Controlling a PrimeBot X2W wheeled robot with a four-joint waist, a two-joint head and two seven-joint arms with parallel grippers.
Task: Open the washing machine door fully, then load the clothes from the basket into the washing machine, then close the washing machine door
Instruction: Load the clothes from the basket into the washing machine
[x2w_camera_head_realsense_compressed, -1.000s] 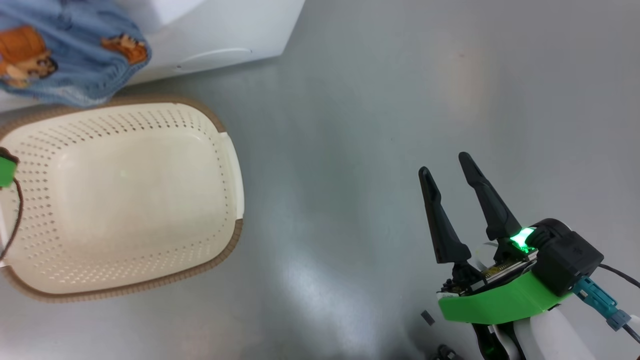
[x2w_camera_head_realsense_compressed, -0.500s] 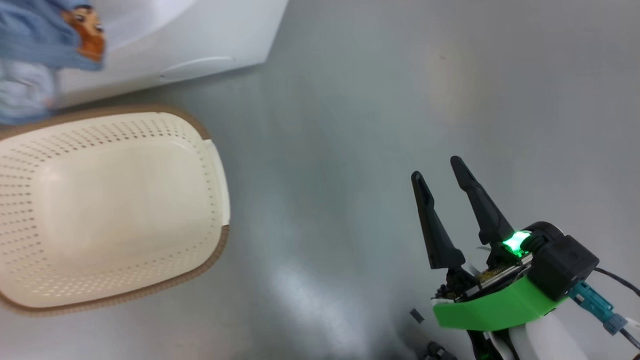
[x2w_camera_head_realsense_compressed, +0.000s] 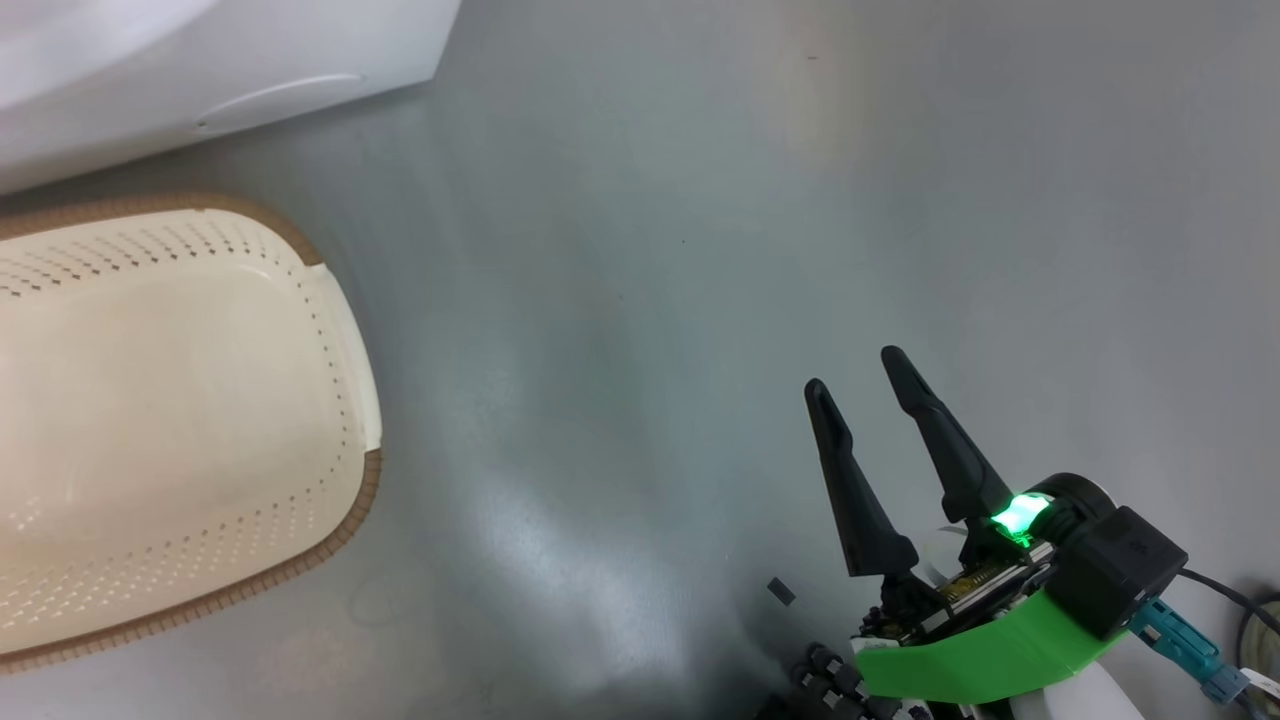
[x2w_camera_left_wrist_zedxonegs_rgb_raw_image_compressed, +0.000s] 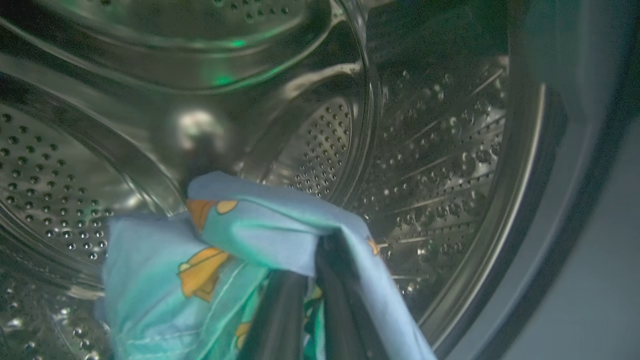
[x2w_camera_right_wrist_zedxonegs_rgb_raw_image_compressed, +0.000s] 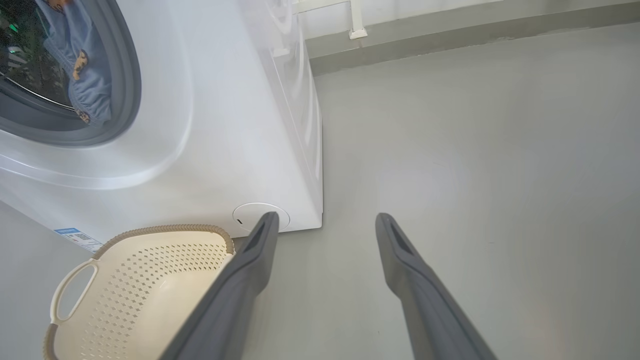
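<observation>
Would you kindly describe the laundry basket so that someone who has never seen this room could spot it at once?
Find the big white boxy washing machine; on the grey floor before its front, near the round white flap low down, stands a cream-white perforated plastic basket. Its brown woven-look rim and looped side handle set it apart from the plain white machine.

Left jaws pinched tight, right jaws spread wide, fingers (x2w_camera_head_realsense_compressed: 850, 490) upward
</observation>
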